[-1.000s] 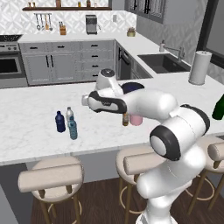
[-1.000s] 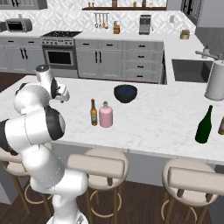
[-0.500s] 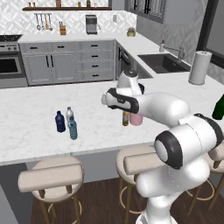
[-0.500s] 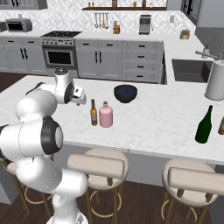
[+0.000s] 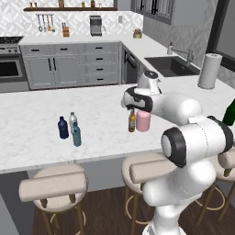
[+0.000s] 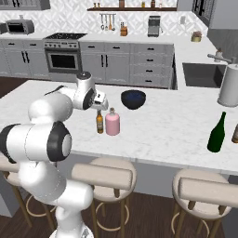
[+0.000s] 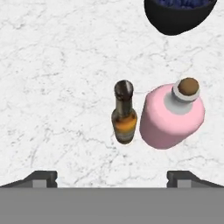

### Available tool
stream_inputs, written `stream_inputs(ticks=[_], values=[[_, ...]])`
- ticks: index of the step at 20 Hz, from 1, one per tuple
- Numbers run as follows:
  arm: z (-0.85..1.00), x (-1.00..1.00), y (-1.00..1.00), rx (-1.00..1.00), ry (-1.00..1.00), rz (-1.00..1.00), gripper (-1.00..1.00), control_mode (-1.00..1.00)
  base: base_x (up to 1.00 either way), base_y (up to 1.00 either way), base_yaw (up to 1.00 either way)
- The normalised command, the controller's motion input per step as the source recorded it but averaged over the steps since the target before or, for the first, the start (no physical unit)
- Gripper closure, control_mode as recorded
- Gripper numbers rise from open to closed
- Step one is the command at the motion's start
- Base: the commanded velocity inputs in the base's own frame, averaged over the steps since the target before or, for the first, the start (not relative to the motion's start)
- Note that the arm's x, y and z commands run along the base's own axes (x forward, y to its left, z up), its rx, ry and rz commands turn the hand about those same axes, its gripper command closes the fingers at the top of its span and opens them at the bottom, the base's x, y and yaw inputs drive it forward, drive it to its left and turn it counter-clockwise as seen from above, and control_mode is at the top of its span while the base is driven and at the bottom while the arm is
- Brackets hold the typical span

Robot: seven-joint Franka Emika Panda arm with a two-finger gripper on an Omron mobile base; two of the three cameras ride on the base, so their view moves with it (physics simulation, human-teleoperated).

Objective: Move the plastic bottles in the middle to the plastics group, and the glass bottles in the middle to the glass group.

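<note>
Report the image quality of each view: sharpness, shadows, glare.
Left base view: soft and slightly blurred, even light, the teal bottle merging with its neighbours. Right base view: flat lighting, no visible shadow under the green bottle, no glare. Hand view: sharpest, the brown bottle and pink bottle foreshortened from above, with a mild sheen on the pink one.
</note>
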Motion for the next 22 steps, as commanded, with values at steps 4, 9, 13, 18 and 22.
stream_inputs(ticks=[4,9,13,18,22], values=[[0.0,0.59,-0.04,-0.17,0.06,0.0,-1.0,-1.0,0.0,0.0,0.0],[0.0,0.4,0.11,-0.02,0.09,0.0,-1.0,-1.0,0.0,0.0,0.0],[-0.05,0.29,-0.06,0.0,0.09,0.0,-1.0,-1.0,0.0,0.0,0.0],[-0.13,0.07,-0.1,0.0,0.1,0.0,-1.0,-1.0,0.0,0.0,0.0],[-0.28,0.05,-0.03,0.0,0.17,0.0,-1.0,-1.0,0.0,0.0,0.0]])
